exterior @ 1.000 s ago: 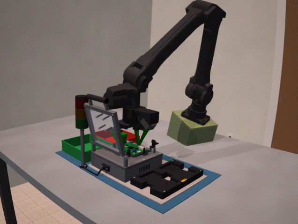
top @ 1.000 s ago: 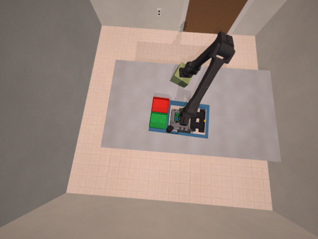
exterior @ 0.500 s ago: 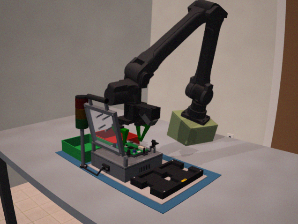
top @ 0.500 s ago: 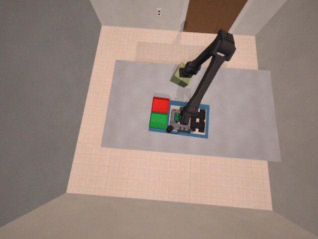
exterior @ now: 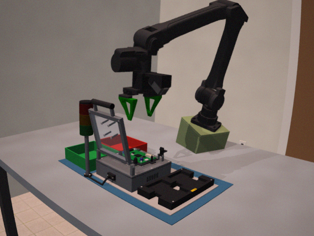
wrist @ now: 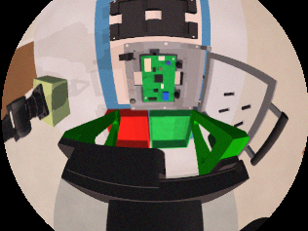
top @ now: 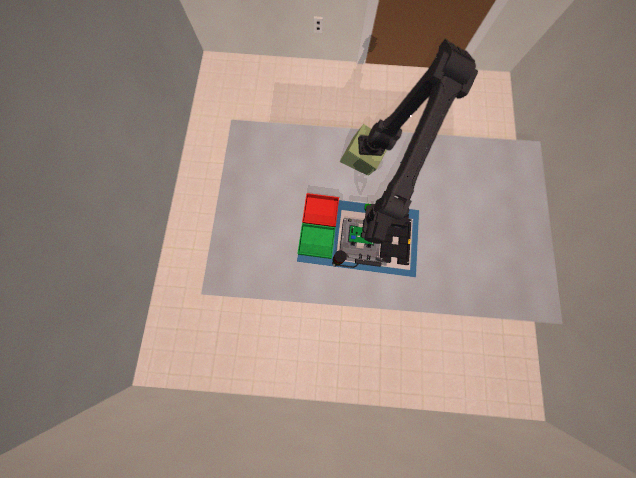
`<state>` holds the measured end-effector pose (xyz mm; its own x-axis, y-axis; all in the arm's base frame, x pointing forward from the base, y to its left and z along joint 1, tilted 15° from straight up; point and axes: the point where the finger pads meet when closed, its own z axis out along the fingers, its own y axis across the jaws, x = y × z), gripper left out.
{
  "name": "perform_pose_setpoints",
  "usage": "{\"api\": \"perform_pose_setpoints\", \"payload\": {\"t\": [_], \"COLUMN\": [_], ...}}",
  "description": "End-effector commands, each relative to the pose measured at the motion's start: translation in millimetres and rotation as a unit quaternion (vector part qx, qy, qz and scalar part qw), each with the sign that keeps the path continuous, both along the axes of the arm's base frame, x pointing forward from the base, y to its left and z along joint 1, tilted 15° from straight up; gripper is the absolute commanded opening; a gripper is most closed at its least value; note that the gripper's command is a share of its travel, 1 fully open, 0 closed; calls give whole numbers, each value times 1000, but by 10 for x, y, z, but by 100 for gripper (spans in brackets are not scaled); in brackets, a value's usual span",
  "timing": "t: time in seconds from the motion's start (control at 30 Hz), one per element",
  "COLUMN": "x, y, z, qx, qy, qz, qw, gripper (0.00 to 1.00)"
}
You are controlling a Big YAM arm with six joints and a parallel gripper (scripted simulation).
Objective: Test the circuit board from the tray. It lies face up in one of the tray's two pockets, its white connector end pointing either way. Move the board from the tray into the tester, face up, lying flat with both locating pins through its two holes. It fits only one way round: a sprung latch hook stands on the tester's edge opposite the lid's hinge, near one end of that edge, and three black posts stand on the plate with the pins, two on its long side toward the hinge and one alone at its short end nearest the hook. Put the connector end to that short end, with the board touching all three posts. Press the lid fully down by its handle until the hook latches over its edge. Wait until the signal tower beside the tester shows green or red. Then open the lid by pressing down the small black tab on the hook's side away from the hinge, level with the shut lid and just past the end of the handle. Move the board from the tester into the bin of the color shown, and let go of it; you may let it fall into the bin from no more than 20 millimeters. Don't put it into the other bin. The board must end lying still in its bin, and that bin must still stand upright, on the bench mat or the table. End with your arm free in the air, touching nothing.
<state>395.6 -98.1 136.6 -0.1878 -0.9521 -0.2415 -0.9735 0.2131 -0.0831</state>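
Gripper (exterior: pixel 139 109) hangs in the air above the tester (exterior: pixel 141 175), green fingers (exterior: pixel 129 107) spread wide, nothing between them. It is well clear of the lid (exterior: pixel 109 132), at about the height of the lid's handle (exterior: pixel 102 103).

Circuit board (wrist: pixel 159 78) lies face up on the tester's plate, flat as far as the wrist view shows. Long axis runs across the tester, from the bin side toward the tray side. White connector end (exterior: pixel 149 155) points toward the tray (exterior: pixel 175 188), on the side of the latch hook (exterior: pixel 161 151). Contact with the black posts is too small to judge.

Lid stands raised, tilted back on its hinge.

Tray: black, both pockets show only the pale mat beneath; a small yellow mark sits on its far part.

Red bin (top: pixel 320 209) and green bin (top: pixel 316 240) stand side by side, touching, beside the tester on the blue mat (exterior: pixel 177 218). Both upright, both show only their own floors.

Signal tower (exterior: pixel 85 119) stands at the tester's corner; its segments look dark, no lit colour that I can make out.
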Motion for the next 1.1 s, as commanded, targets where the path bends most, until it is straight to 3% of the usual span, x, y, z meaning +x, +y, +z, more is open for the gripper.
{"api": "perform_pose_setpoints", "payload": {"t": [0.0, 0.1, 0.23, 0.43, 0.7, 0.73, 1.07], "x": [136, 77, 80, -12, -4, -5, -5], "y": [-210, -274, -322, -371, -360, -361, -361], "z": [717, 1029, 1048, 1452, 1499, 1498, 1498], "qx": [-13, -14, -8, -14, -12, -12, -12], "qy": [-41, -41, -26, -37, -33, -33, -32], "qz": [5, 5, 5, 5, 9, 9, 8], "qw": [999, 999, 1000, 999, 999, 999, 999], "gripper": [92, 92, 92, 92, 92, 48, 48]}}
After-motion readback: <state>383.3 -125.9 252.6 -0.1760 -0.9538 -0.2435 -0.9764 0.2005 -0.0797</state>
